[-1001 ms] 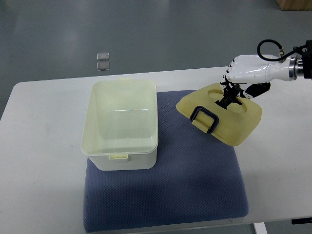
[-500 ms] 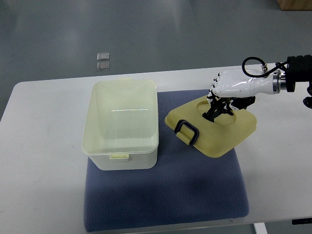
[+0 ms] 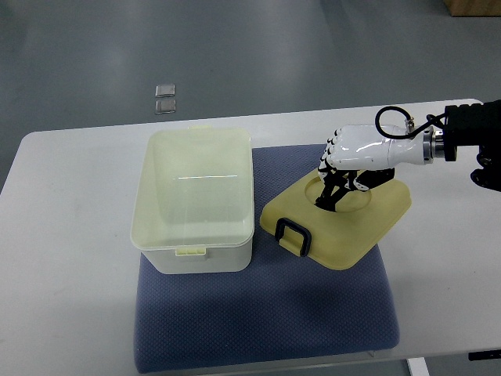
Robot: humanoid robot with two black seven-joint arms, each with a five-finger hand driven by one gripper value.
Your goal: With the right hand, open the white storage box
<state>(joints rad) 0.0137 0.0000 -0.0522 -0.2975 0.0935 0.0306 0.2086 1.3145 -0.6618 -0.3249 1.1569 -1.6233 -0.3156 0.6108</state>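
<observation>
One box (image 3: 194,200), white and open, left of frame centre, standing on the left part of a blue mat (image 3: 266,313). Nothing visible inside; small latch tabs at its upper and lower rims. One lid (image 3: 337,221), pale yellow, right of centre, held just above the mat's upper right part and reaching past the mat's right edge; just beside the box, with a narrow strip of mat between them. One black handle (image 3: 293,233) at the lid's lower left corner, pointing toward the box.

Right hand (image 3: 352,160) above the lid's upper middle, white shell with dark fingers (image 3: 329,192) curled down into a round recess of the lid and gripping it there. Forearm reaching in from the right edge of the frame, with a black cable looped over the wrist. Whether the lid's far side is level or slightly raised: cannot tell.

One mat, covering the lower middle of one white table (image 3: 63,298); table bare at left and lower right. Nothing standing between box and lid apart from that mat strip. Two small clear square pieces (image 3: 164,97) on the grey floor in the upper left of the frame, one just above the other, well apart from the table. One brown corner of something at the top right edge, too cut off to name.
</observation>
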